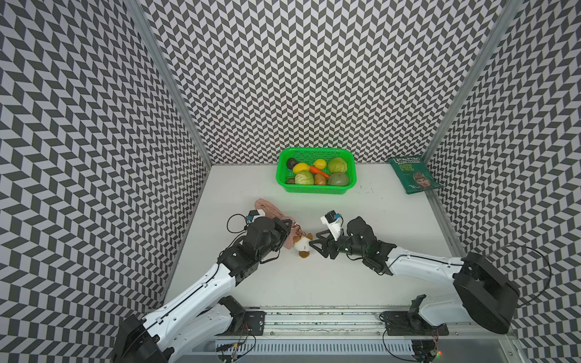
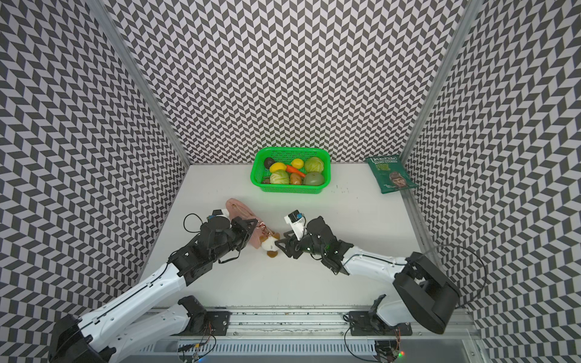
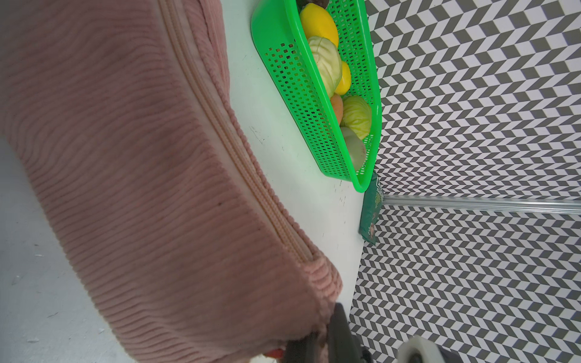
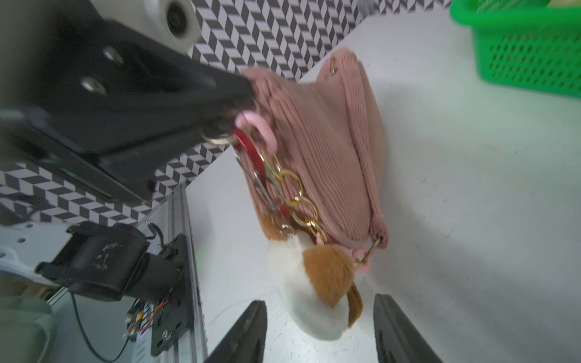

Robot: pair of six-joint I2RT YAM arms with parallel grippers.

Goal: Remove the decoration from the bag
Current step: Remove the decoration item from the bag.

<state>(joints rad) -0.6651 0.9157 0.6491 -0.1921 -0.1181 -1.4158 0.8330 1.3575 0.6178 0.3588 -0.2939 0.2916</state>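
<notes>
Chevron-patterned walls (image 1: 314,78) in black and white close the scene on the left, far and right sides. They meet the edges of a white surface (image 1: 361,283). A metal rail (image 1: 314,317) runs along its near edge. The near half of the surface is bare, and so is the stretch to the right. A narrower bare strip separates the arms from the basket.

A green plastic basket (image 1: 316,189) stands against the far wall at centre. It holds toy vegetables (image 1: 317,171): two cabbages, yellow pieces, a carrot and some brown and dark ones. A dark green crisp packet (image 1: 413,174) lies in the far right corner, at the right wall's foot.

The pink ribbed bag (image 1: 270,209) sits left of centre at mid-depth, well apart from the basket. The left end effector (image 4: 239,107) is pressed together, pinching the bag's near end beside a metal ring.

The decoration (image 1: 302,244) is a small white plush with brown patches. It lies just right of the bag's near end, at the scene's centre. A rose-gold clasp (image 4: 251,151) links it to that ring, beside a gold chain (image 4: 295,195).

The right end effector (image 4: 319,300) is spread, one finger on each side of the plush, neither clearly touching it.
</notes>
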